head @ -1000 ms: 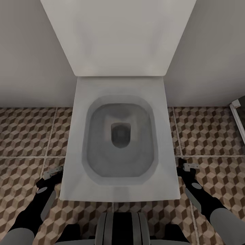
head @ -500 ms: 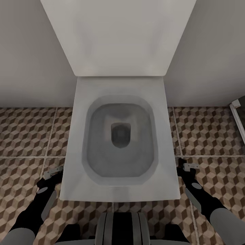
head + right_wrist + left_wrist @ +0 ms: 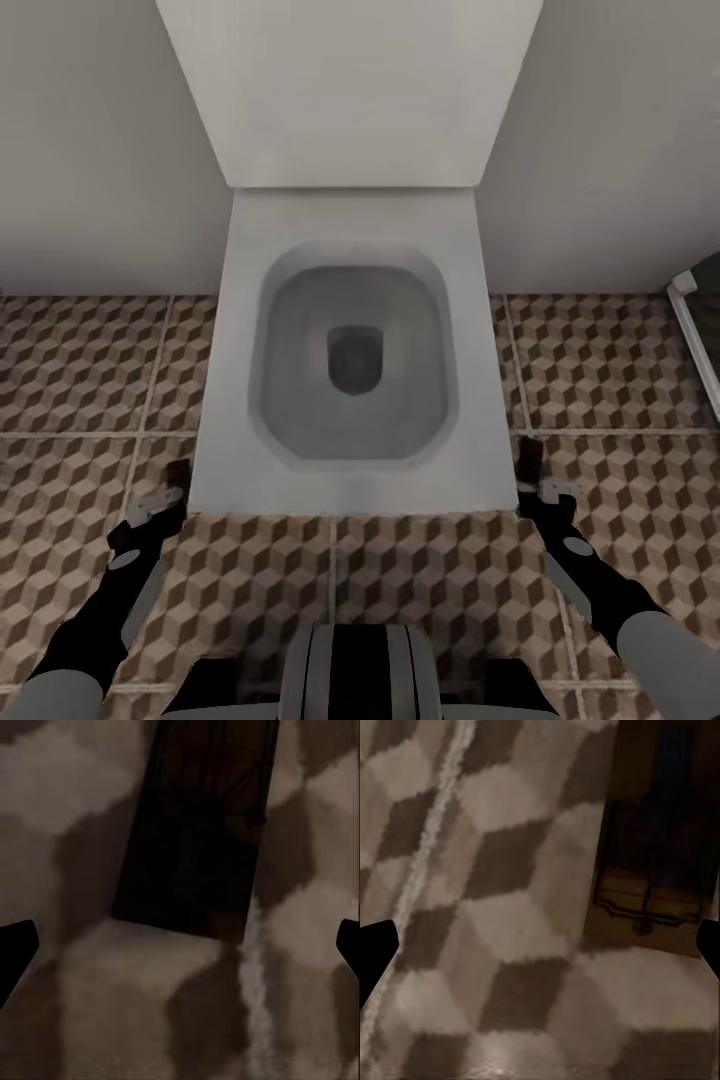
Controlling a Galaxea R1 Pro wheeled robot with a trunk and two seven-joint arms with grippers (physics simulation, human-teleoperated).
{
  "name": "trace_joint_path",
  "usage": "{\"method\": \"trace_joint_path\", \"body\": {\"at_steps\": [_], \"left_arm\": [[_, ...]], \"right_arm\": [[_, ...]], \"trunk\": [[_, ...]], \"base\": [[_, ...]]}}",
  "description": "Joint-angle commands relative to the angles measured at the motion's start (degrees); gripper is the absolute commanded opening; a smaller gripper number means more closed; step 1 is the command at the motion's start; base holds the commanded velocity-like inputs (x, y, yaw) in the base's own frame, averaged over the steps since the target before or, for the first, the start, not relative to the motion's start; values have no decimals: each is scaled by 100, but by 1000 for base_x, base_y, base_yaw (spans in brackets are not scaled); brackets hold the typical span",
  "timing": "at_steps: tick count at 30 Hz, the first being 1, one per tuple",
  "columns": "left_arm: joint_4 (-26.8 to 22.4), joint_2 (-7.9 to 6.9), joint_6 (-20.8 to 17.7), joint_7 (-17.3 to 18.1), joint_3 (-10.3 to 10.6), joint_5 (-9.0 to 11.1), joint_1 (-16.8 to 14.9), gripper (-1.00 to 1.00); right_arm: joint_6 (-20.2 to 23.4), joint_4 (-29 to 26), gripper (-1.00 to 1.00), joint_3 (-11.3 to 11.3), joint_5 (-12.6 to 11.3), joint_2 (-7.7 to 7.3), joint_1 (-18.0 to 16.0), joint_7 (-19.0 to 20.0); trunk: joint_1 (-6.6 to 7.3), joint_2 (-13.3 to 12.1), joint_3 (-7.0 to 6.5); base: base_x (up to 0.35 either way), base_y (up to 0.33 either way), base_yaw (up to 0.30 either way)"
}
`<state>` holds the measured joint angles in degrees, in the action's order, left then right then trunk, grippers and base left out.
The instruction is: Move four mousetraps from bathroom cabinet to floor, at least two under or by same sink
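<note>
Both tools, left tool and right tool, are hovering open and empty over mousetraps lying on the floor flanking the toilet at center frame, risking traps left away from any sink.

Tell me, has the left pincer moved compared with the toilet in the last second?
Yes. The left pincer has drawn back along the toilet, from beside its bowl to level with its front edge.
</note>
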<state>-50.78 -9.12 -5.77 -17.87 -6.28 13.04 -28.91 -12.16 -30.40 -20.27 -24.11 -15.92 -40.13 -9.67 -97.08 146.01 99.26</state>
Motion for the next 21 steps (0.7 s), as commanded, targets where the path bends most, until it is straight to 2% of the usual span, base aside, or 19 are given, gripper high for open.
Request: {"method": "trace_joint_path", "body": {"at_steps": [1, 21], "left_arm": [[-11, -2, -25, -24, 6, 41, 0, 100], [-6, -27, -31, 25, 12, 44, 4, 100]], "right_arm": [[-23, -1, 100, -48, -50, -7, -4, -38], [-23, -1, 100, -47, -50, -7, -4, -35]], "trunk": [[4, 1, 3], [4, 1, 3]], "base": [[-325, 0, 0], [-329, 0, 0]]}}
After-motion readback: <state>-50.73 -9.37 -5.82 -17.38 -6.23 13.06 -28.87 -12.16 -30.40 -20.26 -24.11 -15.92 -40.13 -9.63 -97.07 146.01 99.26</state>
